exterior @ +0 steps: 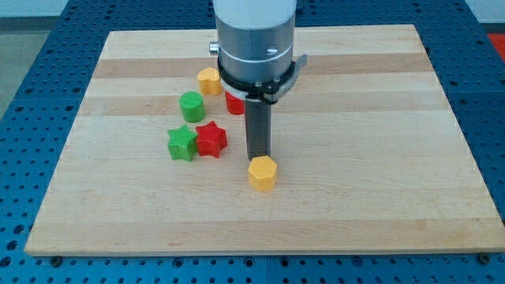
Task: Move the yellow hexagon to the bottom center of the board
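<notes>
The yellow hexagon [263,173] lies a little below the board's middle. My tip [259,157] stands right at its upper edge, touching or nearly touching it. A second yellow block [209,80] sits further up, to the left of the arm's grey body [256,39].
A green cylinder [191,106] lies left of the rod, with a green star [181,143] and a red star [211,140] side by side below it. A red block [234,103] is partly hidden behind the arm. The wooden board [394,197] rests on a blue perforated table.
</notes>
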`<action>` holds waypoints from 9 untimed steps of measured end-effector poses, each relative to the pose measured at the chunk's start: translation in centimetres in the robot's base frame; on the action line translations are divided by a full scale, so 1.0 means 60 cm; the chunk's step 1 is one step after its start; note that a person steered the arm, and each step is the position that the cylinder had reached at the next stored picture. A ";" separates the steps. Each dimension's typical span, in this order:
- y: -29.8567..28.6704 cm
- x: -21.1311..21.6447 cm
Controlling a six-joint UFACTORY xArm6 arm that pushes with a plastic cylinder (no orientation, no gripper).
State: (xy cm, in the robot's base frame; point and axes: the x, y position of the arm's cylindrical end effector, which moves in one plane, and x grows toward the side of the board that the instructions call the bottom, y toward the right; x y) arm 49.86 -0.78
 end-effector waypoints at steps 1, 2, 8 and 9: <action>0.000 0.007; 0.000 0.013; 0.024 0.044; 0.019 0.050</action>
State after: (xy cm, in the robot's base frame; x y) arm 52.84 0.35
